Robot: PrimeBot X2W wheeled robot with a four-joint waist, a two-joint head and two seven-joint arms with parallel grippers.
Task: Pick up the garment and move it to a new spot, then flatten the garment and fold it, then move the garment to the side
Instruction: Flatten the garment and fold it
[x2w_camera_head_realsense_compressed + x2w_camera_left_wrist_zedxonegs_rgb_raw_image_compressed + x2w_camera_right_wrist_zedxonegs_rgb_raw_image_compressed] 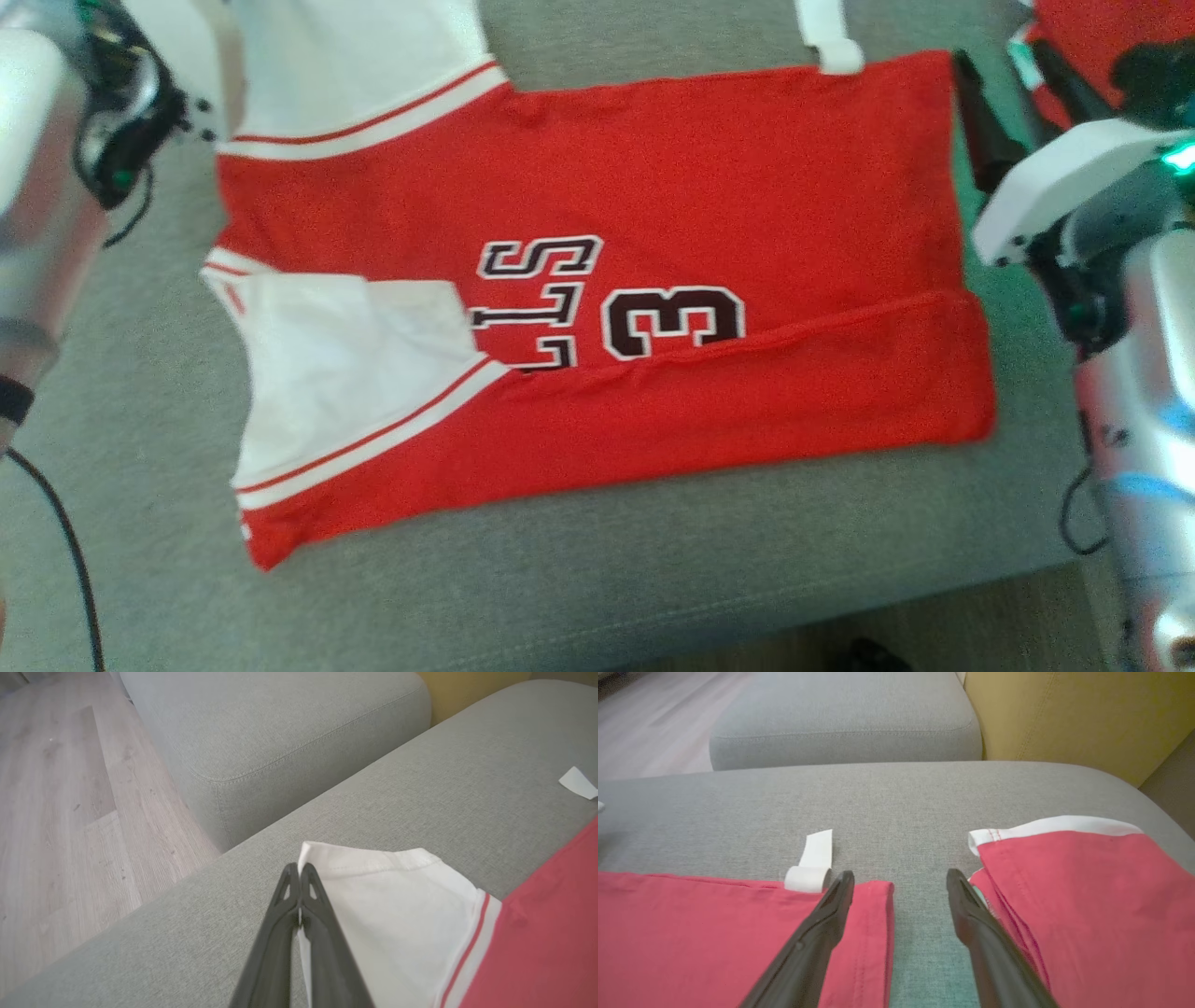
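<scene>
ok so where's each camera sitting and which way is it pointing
Head view: on the head, looking down at the red jersey on the grey sofa; left forearm, right forearm and right gripper show.
Left wrist view: on the left wrist, looking along the left gripper, shut on the jersey's white sleeve, toward the floor.
Right wrist view: on the right wrist, looking along the open right gripper past the jersey's hem to a yellow cushion.
Shared: head and right wrist views both show the white tag.
</scene>
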